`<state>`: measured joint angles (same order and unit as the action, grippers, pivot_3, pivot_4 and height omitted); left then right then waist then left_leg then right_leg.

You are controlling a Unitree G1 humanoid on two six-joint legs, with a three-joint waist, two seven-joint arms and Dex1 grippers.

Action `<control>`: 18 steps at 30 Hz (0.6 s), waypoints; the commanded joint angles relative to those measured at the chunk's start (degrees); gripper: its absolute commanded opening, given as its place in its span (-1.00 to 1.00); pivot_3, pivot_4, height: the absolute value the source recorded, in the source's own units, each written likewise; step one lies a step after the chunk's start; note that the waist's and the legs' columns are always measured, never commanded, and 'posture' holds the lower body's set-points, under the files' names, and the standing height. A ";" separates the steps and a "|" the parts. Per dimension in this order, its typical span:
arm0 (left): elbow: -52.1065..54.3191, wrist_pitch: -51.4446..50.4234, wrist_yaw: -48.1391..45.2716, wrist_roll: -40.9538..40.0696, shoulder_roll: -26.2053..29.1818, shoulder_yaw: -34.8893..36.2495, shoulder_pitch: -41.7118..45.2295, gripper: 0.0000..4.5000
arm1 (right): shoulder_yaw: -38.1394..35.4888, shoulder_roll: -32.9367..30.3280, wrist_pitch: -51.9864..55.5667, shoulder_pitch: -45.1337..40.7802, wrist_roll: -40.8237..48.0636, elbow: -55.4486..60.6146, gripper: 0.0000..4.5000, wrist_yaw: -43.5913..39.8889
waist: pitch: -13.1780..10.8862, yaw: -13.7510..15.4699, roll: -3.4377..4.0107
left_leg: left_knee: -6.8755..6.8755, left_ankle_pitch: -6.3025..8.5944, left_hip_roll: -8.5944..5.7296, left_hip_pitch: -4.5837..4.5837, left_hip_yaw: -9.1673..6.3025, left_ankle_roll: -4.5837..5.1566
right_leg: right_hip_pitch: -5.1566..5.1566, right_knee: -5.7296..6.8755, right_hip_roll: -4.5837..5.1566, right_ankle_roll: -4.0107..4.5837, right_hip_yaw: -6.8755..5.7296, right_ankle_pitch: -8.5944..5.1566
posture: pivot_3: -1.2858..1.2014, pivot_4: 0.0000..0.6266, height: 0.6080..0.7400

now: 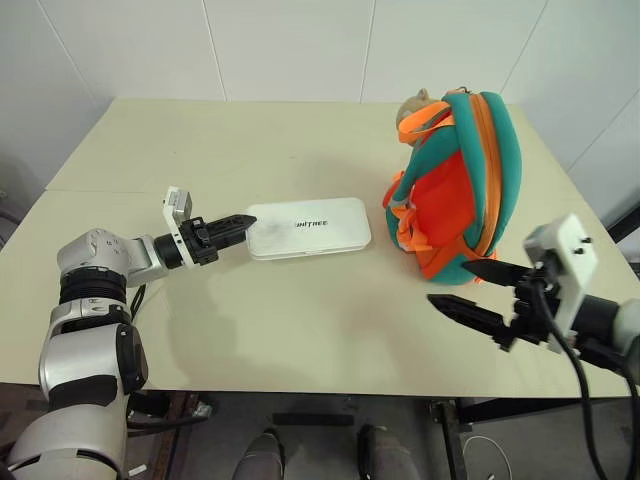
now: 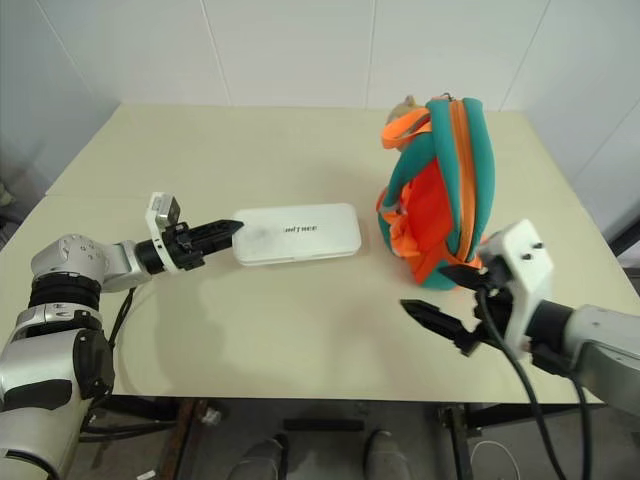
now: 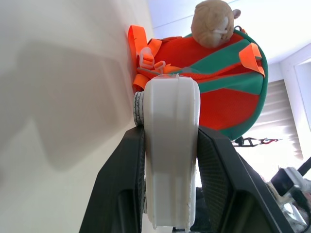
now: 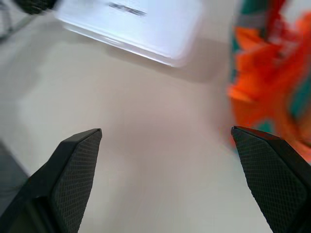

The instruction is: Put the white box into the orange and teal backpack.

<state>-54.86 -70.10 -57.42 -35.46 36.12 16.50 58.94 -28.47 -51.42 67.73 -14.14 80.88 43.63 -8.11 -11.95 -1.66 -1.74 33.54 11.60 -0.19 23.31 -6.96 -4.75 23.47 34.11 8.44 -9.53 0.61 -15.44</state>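
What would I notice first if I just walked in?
Probably the bright orange and teal backpack standing on the right side of the table. Next, the flat white box in the middle, its end pinched by the left claw, while the right claw sits open beside the backpack.

Your left arm (image 1: 95,290) is chunky silver-grey shells with black ribbed bands at the joints, narrowing to a black wrist. A small white camera block (image 1: 177,205) sits on top of that wrist, just behind the left gripper (image 1: 240,222), whose fingers (image 3: 218,179) are black, tapered and cross-hatched on the inner pads. The right gripper (image 1: 468,290) has the same pointy black fingers, with a bigger white block (image 1: 562,262) with small dark screw holes behind it, plus black cables (image 1: 585,400) looping off the wrist.
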 commanded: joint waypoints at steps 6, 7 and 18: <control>2.10 0.10 -0.36 -1.37 1.46 3.37 0.05 -0.46 | 16.13 10.86 -8.46 -12.36 -8.28 -6.05 1.00 15.44 | -0.01 0.35 -0.02 | 0.01 0.00 -0.01 0.14 -0.01 0.00 | 0.02 -0.14 0.00 -0.06 0.00 0.11 | 0.03 -0.52 1.00; 2.34 -0.06 -0.17 -1.48 1.48 3.67 -0.14 -0.46 | 17.28 12.02 -8.79 -13.58 -9.83 -7.40 1.00 16.26 | -0.01 0.35 -0.02 | 0.00 0.00 -0.02 0.15 -0.01 0.00 | 0.04 -0.13 0.00 -0.08 0.00 0.12 | 0.03 -0.52 1.00; 7.07 -2.70 2.72 -2.92 1.72 7.80 -3.64 -0.46 | 26.48 22.97 -18.56 -24.44 -36.56 -24.97 1.00 16.83 | -0.01 -0.01 -0.02 | -0.10 0.01 -0.03 0.12 -0.03 0.01 | 0.17 0.21 -0.01 -0.10 0.04 0.14 | 0.03 -0.52 1.00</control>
<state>-50.13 -72.26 -54.80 -36.14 37.00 22.08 55.24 -2.15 -29.60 52.27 -36.53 47.75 20.00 9.40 -11.96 -1.67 -1.76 33.44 11.61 -0.22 23.42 -6.99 -4.74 23.65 34.36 8.43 -9.63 0.64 -15.31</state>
